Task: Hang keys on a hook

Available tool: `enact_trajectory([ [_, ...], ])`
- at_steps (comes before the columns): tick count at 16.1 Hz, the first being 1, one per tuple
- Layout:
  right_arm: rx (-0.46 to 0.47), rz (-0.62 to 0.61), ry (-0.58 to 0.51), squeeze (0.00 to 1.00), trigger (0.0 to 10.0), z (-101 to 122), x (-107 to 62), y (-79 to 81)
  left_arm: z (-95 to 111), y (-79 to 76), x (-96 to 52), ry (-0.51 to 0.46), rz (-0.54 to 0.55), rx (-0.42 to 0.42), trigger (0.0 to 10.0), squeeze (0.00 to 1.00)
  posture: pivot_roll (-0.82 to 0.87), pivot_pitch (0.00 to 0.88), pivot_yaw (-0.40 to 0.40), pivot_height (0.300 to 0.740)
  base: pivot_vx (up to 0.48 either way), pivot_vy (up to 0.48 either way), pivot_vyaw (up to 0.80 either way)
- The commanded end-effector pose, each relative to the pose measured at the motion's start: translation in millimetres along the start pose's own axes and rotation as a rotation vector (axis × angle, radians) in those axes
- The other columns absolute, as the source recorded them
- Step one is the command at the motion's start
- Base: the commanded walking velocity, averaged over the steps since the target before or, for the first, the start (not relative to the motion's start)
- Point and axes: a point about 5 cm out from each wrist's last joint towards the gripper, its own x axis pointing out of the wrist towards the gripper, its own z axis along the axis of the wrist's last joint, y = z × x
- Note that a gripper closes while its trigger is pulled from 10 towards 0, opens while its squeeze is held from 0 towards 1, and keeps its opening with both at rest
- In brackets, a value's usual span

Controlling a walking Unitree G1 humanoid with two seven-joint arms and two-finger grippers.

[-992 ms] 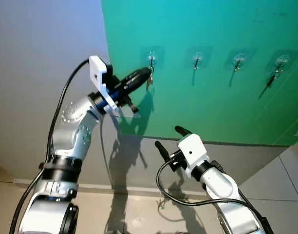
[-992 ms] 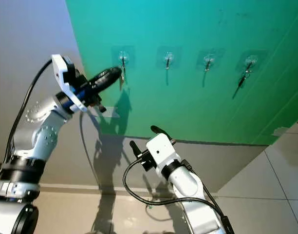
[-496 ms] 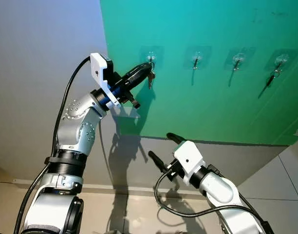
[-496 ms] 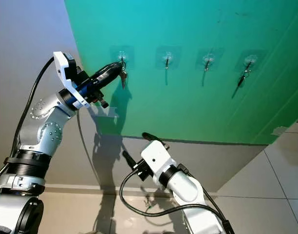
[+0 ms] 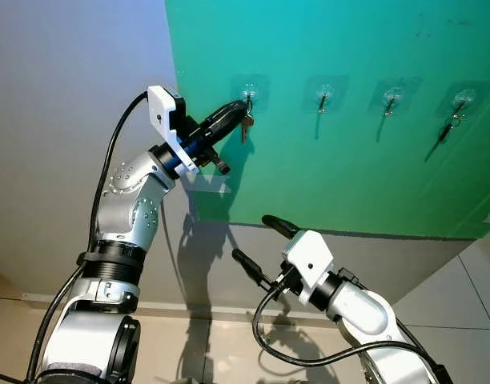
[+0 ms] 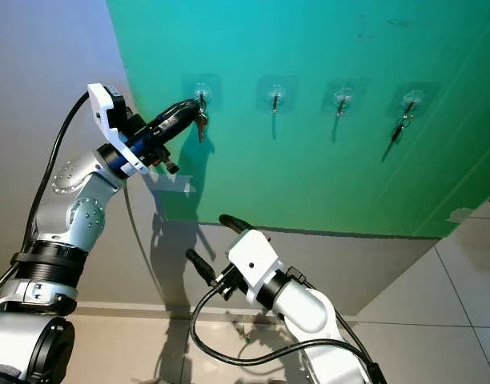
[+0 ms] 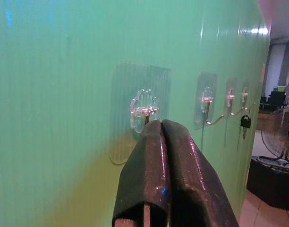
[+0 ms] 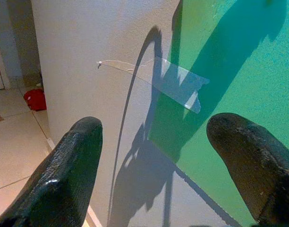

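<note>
Left pincer (image 5: pixel 237 112) raised, fingers pressed together; right pincer (image 5: pixel 255 246) low, spread wide.

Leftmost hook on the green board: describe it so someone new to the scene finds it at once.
On the green board a row of four clear stick-on hooks runs across the upper part. The leftmost hook sits nearest the board's edge beside the grey wall. It alone has the left gripper shut at it with keys dangling below; the far-right hook holds another key, untouched.

Bright, sharp views; hard arm shadows fall on the green board (image 5: pixel 333 160).
</note>
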Motion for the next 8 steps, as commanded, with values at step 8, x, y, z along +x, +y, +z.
enact_trajectory([
  [8,-0.031,-0.001,0.005,0.0,10.0,2.0,-0.6,-3.8,0.8,15.1,-1.5,0.014,0.12,0.041,10.0,0.0,-0.09,0.009,0.014,0.74,0.0,0.0,0.0],
])
